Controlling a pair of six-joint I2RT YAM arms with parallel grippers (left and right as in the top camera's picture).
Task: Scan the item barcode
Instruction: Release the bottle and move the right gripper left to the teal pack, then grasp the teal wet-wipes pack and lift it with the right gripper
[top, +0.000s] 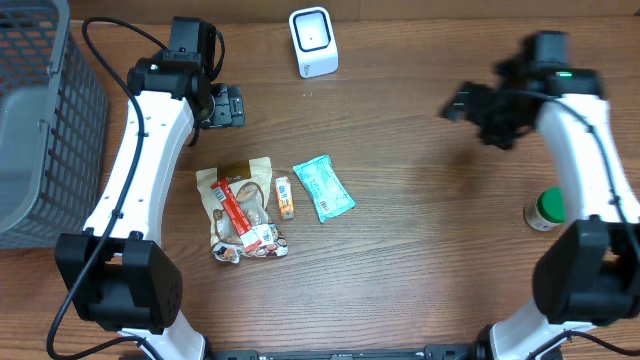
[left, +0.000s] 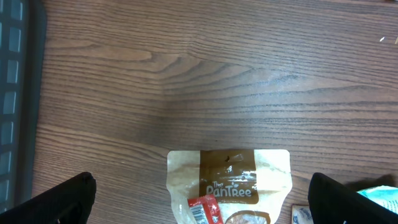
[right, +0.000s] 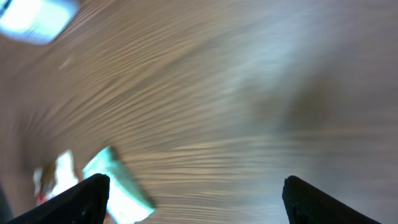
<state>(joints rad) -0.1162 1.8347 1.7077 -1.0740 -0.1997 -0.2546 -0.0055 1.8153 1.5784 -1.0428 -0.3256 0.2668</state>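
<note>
Several items lie mid-table: a tan and brown snack pouch (top: 243, 180) (left: 229, 183), a red packet (top: 233, 205) (left: 204, 210) with a barcode lying on it, a small orange packet (top: 285, 198) and a teal packet (top: 323, 187) (right: 118, 186). The white scanner (top: 313, 42) stands at the back; it is a pale blur (right: 37, 18) in the right wrist view. My left gripper (top: 225, 107) (left: 202, 199) hovers open behind the pouch, holding nothing. Over bare wood to the right of the items, my right gripper (top: 458, 103) (right: 205, 202) is open and empty, its view motion-blurred.
A grey mesh basket (top: 40, 120) (left: 12, 93) fills the left edge. A green-capped white bottle (top: 546, 209) stands at the right, beside the right arm. The front end of the pouch is crinkled.
</note>
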